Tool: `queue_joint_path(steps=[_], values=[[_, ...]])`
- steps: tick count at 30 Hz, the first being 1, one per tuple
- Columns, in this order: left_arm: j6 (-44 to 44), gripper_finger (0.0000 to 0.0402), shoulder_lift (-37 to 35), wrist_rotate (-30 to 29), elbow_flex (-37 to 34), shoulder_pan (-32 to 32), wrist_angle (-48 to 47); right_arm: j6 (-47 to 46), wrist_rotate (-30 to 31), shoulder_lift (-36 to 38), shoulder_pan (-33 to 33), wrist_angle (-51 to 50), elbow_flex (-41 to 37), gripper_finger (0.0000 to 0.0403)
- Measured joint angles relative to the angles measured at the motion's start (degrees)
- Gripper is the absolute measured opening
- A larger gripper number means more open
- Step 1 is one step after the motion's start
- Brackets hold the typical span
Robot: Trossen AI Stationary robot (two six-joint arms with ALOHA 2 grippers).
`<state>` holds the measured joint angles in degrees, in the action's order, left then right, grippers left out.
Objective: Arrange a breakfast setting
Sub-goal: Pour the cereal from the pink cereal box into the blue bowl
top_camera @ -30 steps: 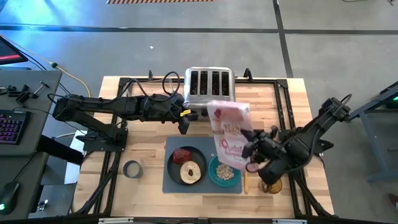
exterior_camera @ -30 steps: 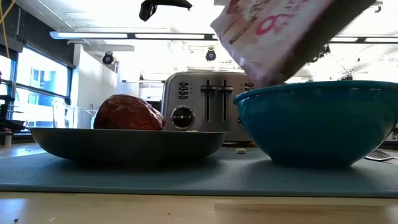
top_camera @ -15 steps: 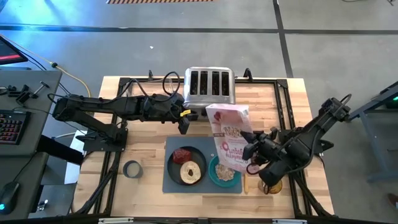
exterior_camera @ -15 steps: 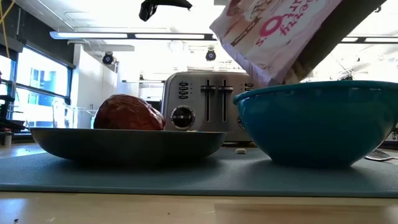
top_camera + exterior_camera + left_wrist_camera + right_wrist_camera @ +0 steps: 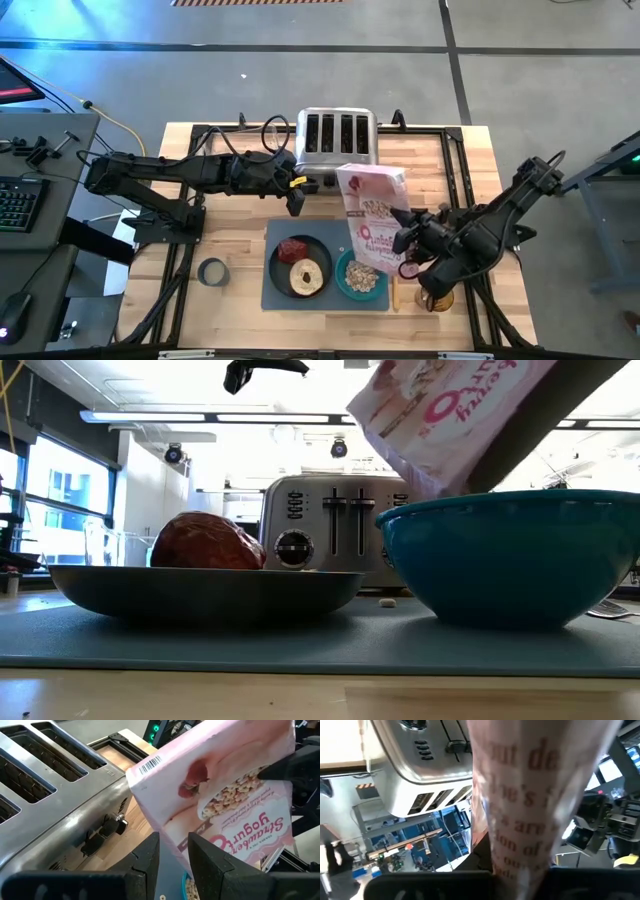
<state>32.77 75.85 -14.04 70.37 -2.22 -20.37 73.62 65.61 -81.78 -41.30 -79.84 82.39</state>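
The grey mat (image 5: 275, 296) lies at the table's near middle. On it stand the dark grey plate (image 5: 278, 268), bearing the dark-red lump (image 5: 291, 249) and the tan ring (image 5: 307, 277), and the teal bowl (image 5: 342, 286) holding beige cereal (image 5: 362, 276). The wooden-handled spoon (image 5: 394, 293) lies right of the bowl. My right gripper (image 5: 403, 240) is shut on the pink-and-white cereal bag (image 5: 370, 212), which is upended over the bowl. My left gripper (image 5: 297, 203) hangs empty in the air left of the bag, near the toaster (image 5: 338, 137), its fingers close together. My right gripper pinches the cereal bag between its two fingers at the bag's right-hand side (image 5: 390, 236), nearer its lower end than its barcode end. The fingers come roughly level from the table's right side. The bag is lifted clear and tilted, its lower end (image 5: 430, 475) just above the bowl's rim.
The chrome four-slot toaster stands at the far middle, behind the plate (image 5: 200, 590) and bowl (image 5: 510, 555). A grey cup stands left of the mat. A brown cup (image 5: 437, 299) stands under my right arm. Bare wood lies at the far left and far right.
My right gripper has turned the cereal bag: its upper end has swung a little toward the table's right edge and the bag stands more upright, while its lower end stays over the bowl.
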Motion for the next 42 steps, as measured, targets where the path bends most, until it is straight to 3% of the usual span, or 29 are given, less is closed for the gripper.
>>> queue_joint_path(steps=[15, 20, 26, 31, 36, 42], values=[[0.00, 0.0090, 0.00, -0.02, 0.00, 0.00, 0.01, -12.32, -6.25, 4.44, 0.42, -5.61, 0.00, 0.0000], [0.00, 0.0090, 0.00, -0.02, 0.00, 0.00, 0.01, -7.32, -5.46, 3.31, 0.39, -2.54, 0.00, 0.0000], [-0.02, 0.0090, 0.00, -0.02, 0.00, 0.00, 0.01, 2.13, -0.19, 1.83, -0.14, 1.12, 0.00, 0.0000], [-1.32, 0.0090, 0.00, -0.04, 0.00, 0.00, 0.02, 2.69, -4.89, 1.86, -0.39, 3.05, -0.02, 0.0000], [-1.49, 0.0090, 0.00, -0.04, 0.00, 0.00, 0.03, 3.17, -1.45, 1.88, 0.15, 2.66, -0.02, 0.0000], [-1.49, 0.0090, 0.00, -0.04, 0.00, 0.22, 0.03, 3.40, -4.45, 1.53, -0.11, 3.77, -0.02, 0.0000]])
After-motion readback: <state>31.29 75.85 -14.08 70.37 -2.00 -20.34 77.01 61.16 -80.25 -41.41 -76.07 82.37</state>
